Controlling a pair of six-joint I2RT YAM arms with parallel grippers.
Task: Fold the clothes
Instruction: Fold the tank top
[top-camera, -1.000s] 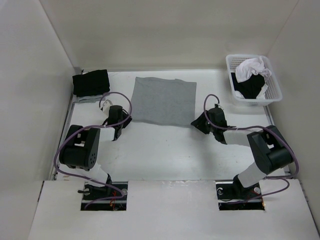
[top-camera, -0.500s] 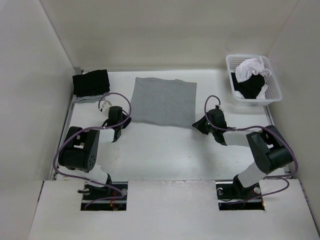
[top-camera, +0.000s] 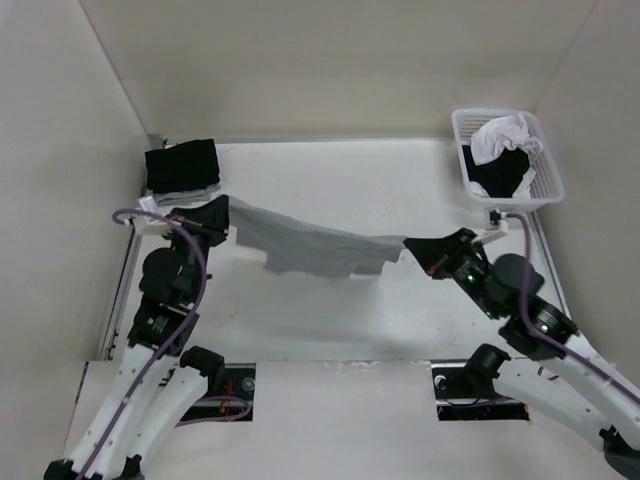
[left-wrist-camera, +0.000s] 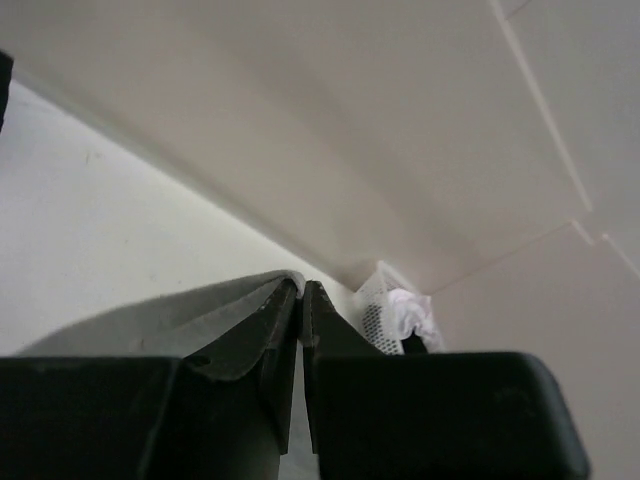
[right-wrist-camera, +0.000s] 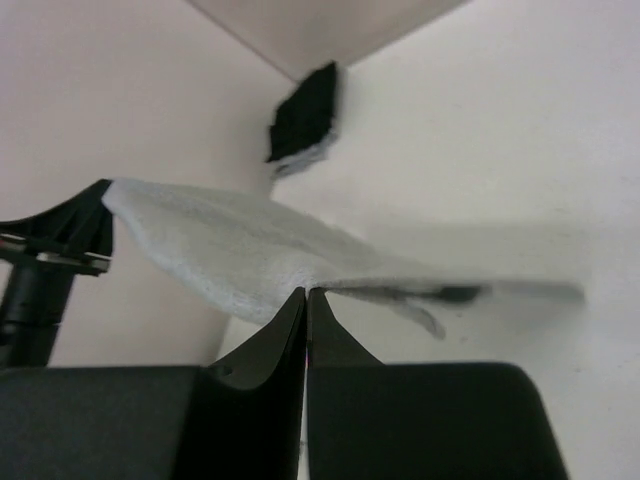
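Far-left pile: folded black cloth stack (top-camera: 182, 165) at the far left corner of the white table (top-camera: 330, 320), lying as a second ago; no part in this step.

Left gripper (top-camera: 224, 212): jaws pressed together on the left corner of the thin, soft, plain mid-grey garment (top-camera: 310, 248), with the fabric edge pinched at the very tips in the left wrist view. A second ago low at the cloth's near left corner with jaws part-way apart; now raised and drawn out to the left.

Mid-grey garment: no longer flat on the far middle of the table. Now lifted off it, strung across the middle between both grippers, sagging, loose lower edge drooping toward the near side.

Right gripper (top-camera: 412, 244): jaws likewise together, clamped on the right corner of the cloth. A second ago part-way apart at the near right corner; now lifted and pulled rightward.

Far-right basket: white plastic mesh basket (top-camera: 515, 204) holding a white garment (top-camera: 503, 135) and a black garment (top-camera: 500, 172), unchanged, well apart from the cloth.

Meaning for the task: grasp judged complete, both corners secured, the fold itself not yet made. Likely next, laying the cloth back down spread flat on the table. Risk of thin fabric slipping or bunching under uneven pull.
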